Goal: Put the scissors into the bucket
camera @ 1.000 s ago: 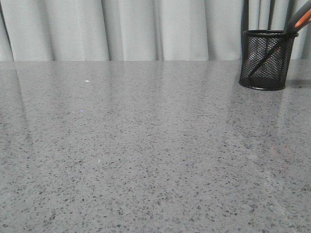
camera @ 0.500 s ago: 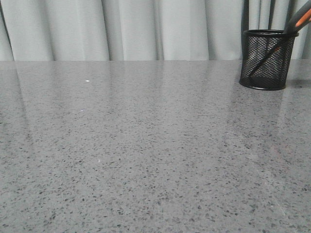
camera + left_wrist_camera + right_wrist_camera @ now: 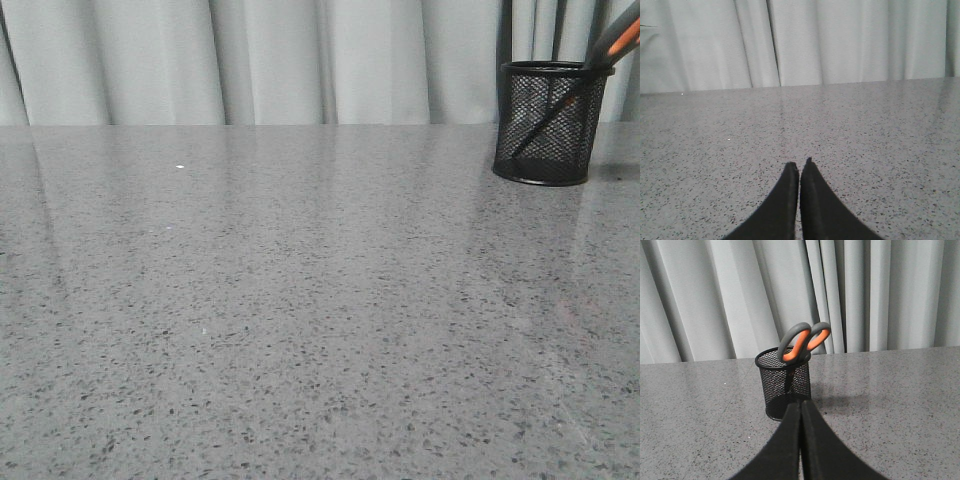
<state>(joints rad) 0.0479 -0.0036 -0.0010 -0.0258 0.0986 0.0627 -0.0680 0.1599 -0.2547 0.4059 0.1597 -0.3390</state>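
The black wire-mesh bucket (image 3: 548, 122) stands upright at the far right of the table. The scissors (image 3: 622, 40) stand inside it, blades down, leaning right, with the grey and orange handles above the rim. In the right wrist view the bucket (image 3: 784, 385) sits just beyond my right gripper (image 3: 801, 402), with the scissors' handles (image 3: 802, 341) sticking out of it. The right gripper is shut and empty. My left gripper (image 3: 799, 164) is shut and empty over bare table. Neither gripper shows in the front view.
The grey speckled table (image 3: 300, 300) runs back to a pale pleated curtain (image 3: 300, 60). A small white speck (image 3: 180, 167) lies far left on the table.
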